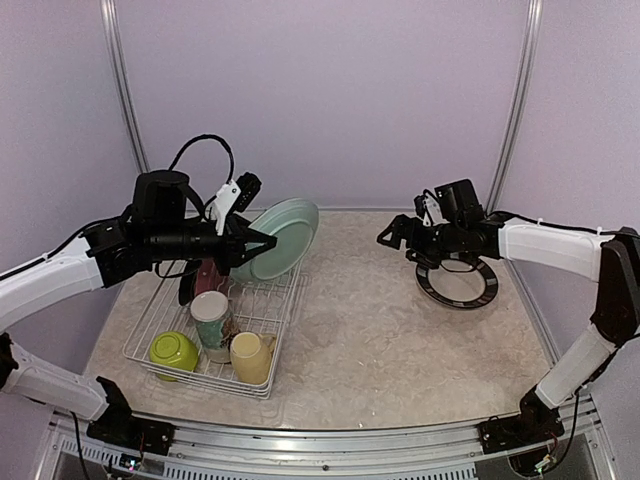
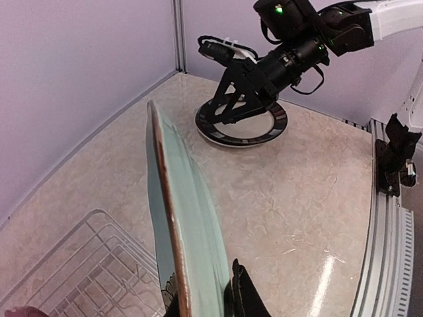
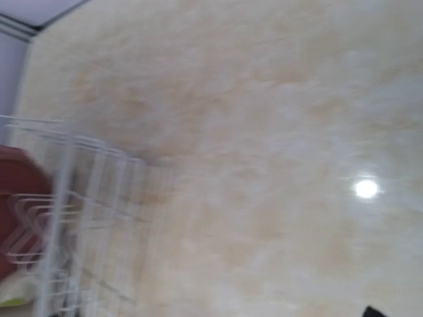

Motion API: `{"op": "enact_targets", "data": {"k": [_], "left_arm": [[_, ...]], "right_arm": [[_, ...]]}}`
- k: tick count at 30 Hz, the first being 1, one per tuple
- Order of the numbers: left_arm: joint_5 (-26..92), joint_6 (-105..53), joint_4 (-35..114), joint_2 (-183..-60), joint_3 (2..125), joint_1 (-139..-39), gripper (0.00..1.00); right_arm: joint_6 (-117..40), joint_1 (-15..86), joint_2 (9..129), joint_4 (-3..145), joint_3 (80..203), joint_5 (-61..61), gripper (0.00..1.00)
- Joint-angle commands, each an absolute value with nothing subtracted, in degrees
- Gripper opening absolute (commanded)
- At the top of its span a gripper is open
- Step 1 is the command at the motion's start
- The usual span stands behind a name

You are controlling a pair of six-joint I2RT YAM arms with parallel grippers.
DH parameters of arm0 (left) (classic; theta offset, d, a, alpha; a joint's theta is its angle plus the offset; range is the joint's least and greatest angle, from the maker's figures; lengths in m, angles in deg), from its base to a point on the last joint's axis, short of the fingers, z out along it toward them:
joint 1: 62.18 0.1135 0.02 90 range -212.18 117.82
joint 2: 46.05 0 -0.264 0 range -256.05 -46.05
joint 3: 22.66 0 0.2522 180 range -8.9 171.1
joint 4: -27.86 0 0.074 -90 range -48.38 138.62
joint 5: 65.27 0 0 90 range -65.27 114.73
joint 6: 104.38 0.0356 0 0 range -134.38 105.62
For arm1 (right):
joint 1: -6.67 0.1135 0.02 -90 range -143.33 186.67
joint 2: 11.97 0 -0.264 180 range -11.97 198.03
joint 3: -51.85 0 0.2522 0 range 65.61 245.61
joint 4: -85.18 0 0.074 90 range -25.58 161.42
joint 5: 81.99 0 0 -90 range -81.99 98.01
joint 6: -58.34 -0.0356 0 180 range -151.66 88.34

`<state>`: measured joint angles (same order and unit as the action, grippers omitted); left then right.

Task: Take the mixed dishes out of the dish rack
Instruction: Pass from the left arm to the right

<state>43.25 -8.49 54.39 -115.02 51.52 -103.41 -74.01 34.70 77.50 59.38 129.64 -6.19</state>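
Note:
My left gripper is shut on the rim of a green plate and holds it tilted on edge above the far right corner of the dish rack. In the left wrist view the plate stands edge-on between my dark fingers. In the rack are a dark red plate, a white floral mug, a lime-green bowl and a pale yellow mug. A white plate with a dark striped rim lies on the table at the right. My right gripper is open and empty, just left of it.
The right wrist view is blurred; it shows the rack's wires and the dark red plate at the left and bare beige table. Purple walls close the back and sides. The striped plate also shows in the left wrist view.

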Motion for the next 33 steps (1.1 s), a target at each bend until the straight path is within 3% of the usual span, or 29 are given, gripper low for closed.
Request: {"op": "enact_targets", "data": {"k": [1, 9, 23, 33], "left_arm": [[37.2, 6.8, 42.9, -114.2, 54.4, -106.0, 0.0], [21.9, 32.4, 34.8, -121.7, 52.8, -112.9, 0.0], [17.3, 35.9, 31.9, -123.3, 47.4, -113.1, 0.0], [11.7, 37.8, 27.4, -124.7, 45.9, -113.0, 0.0]], "right_arm": [[-80.0, 35.7, 78.7, 65.1, 132.3, -12.6, 0.96], [-86.9, 35.8, 78.2, 68.4, 135.2, -14.5, 0.96], [-96.2, 43.3, 87.4, 77.3, 142.9, -18.7, 0.94], [-101.6, 48.2, 95.3, 83.4, 145.9, -20.6, 0.83]]}}
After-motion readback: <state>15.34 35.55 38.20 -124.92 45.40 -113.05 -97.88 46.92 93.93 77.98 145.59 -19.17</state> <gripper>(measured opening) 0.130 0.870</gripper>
